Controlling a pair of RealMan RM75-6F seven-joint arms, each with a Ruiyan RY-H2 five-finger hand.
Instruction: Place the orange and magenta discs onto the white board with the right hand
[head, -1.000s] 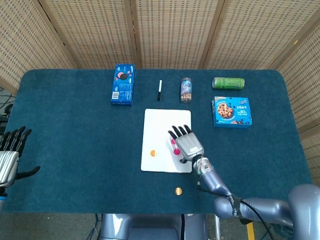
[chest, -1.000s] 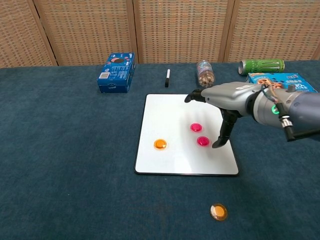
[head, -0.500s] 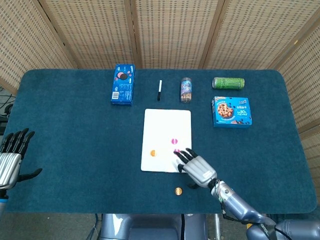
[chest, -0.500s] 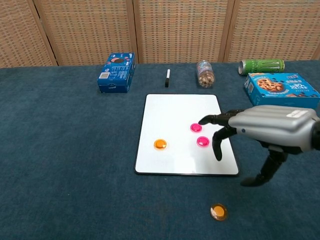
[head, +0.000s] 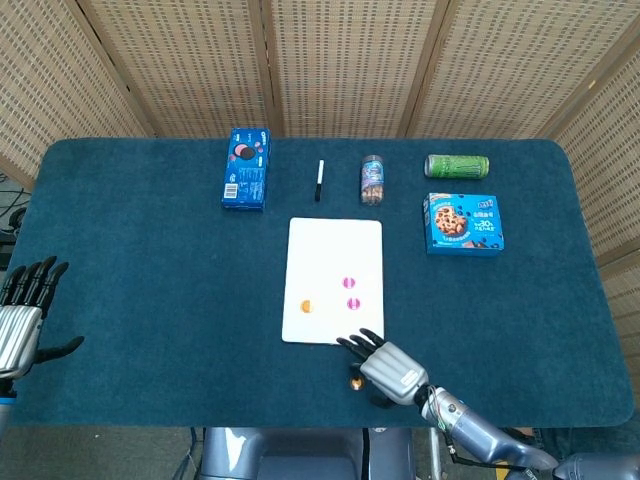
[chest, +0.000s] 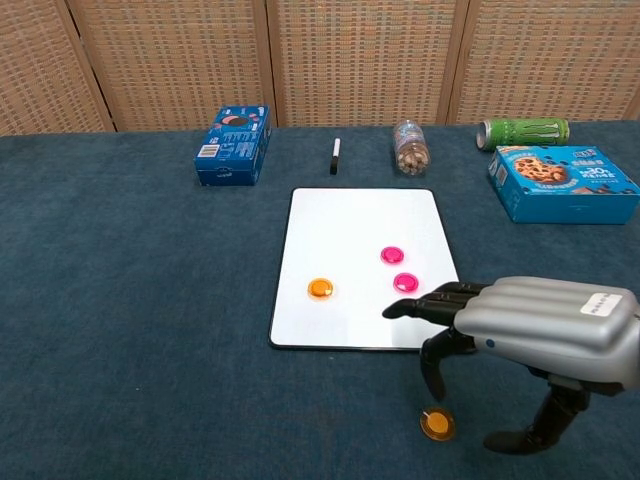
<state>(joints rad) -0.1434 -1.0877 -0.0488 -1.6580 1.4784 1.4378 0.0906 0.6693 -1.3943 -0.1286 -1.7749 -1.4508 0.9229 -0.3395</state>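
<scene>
The right hand (chest: 540, 335) hovers empty with fingers spread, poised over the last orange disc (chest: 436, 425), which lies on the cloth just beneath its fingertips, ready for a grasp; beyond the fingers, the white board (chest: 350, 225) already carries two magenta discs (chest: 392, 255) and another orange one (chest: 320, 289)

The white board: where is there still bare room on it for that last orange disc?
The board's far half, toward the pen, is bare, as is its left edge. The near right is crowded: two magenta discs and the right hand overhanging that corner.
</scene>
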